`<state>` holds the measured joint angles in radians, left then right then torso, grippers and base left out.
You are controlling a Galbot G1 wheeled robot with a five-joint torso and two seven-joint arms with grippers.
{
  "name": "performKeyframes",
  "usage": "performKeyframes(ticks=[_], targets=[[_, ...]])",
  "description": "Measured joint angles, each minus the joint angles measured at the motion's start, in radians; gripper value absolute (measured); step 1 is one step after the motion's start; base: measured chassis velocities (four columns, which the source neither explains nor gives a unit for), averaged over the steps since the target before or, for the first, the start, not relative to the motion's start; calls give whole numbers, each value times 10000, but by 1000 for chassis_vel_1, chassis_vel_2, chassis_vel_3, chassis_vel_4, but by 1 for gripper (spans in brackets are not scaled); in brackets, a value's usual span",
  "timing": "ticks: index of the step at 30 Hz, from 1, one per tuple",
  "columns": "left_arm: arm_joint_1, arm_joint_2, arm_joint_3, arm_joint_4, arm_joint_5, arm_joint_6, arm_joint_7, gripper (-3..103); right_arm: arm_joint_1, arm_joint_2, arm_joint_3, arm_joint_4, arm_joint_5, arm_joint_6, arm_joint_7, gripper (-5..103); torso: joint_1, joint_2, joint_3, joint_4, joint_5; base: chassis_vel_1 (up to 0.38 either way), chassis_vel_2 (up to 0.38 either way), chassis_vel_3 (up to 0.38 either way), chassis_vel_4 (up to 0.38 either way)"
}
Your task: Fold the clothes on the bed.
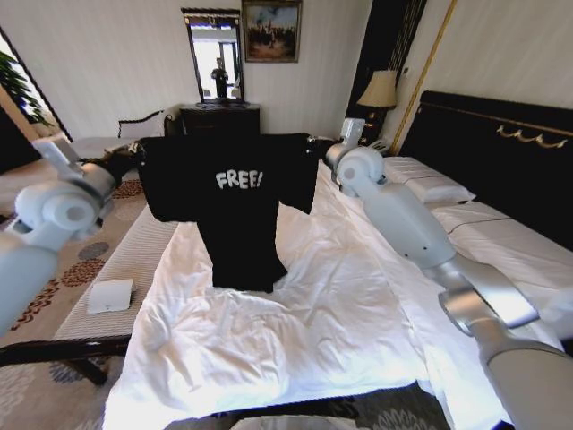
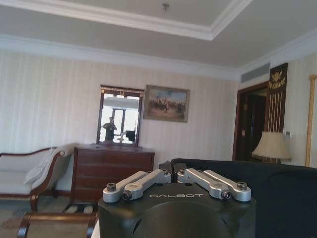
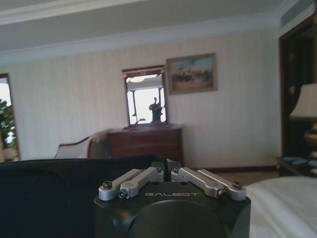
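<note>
The black T-shirt [image 1: 237, 206] with white "FREE!" lettering hangs spread out in the air over the bed [image 1: 340, 305], and its hem rests on the white duvet. My left gripper [image 1: 134, 163] is shut on one shoulder of the shirt and my right gripper [image 1: 322, 150] on the other. In the left wrist view the left gripper [image 2: 173, 173] pinches the dark fabric [image 2: 277, 193], which stretches away to one side. In the right wrist view the right gripper [image 3: 167, 169] is closed the same way on the black cloth [image 3: 49, 193].
A small white box [image 1: 110, 296] lies on the pale striped bench [image 1: 134, 255] left of the bed. Pillows [image 1: 430, 184] and a dark headboard [image 1: 510, 161] are at the right. A dresser [image 1: 219, 118], a lamp [image 1: 379, 91] and a chaise [image 2: 29, 173] stand along the far wall.
</note>
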<state>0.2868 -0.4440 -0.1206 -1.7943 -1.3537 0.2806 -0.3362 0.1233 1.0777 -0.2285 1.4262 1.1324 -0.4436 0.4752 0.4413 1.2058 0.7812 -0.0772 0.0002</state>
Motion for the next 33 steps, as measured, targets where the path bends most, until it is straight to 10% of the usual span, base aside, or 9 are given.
performKeyframes(ticks=[8, 19, 23, 26, 33], targets=[[613, 407, -453, -1156, -89, 65, -233, 0, 107, -489, 106, 738, 446, -2, 358, 1, 1, 0, 0, -1, -1, 0, 0, 0, 0], [3666, 1873, -4099, -5058, -2044, 820, -1441, 0, -1854, -1835, 2332, 6203, 5113, -779, 2863, 1, -6, 3, -6, 0, 0, 0, 0, 0, 0], [3828, 2062, -5264, -6229, -3274, 1697, -2299, 0, -2817, -3394, 4355, 8417, 7157, -776, 3390, 1, -5, 3, -3, 4, 6, 0, 0, 0, 0], [5079, 2013, -8202, -7038, -4606, 2609, -2676, 0, -3784, -5489, 6599, 9814, 9221, -418, 3380, 1, -4, 4, -4, -14, 3, 0, 0, 0, 0], [6448, 1803, -10759, -7176, -6888, 3337, -3532, 0, -4301, -6797, 8721, 10855, 11380, -418, 3441, 1, -8, 5, -5, 2, -7, 0, 0, 0, 0]])
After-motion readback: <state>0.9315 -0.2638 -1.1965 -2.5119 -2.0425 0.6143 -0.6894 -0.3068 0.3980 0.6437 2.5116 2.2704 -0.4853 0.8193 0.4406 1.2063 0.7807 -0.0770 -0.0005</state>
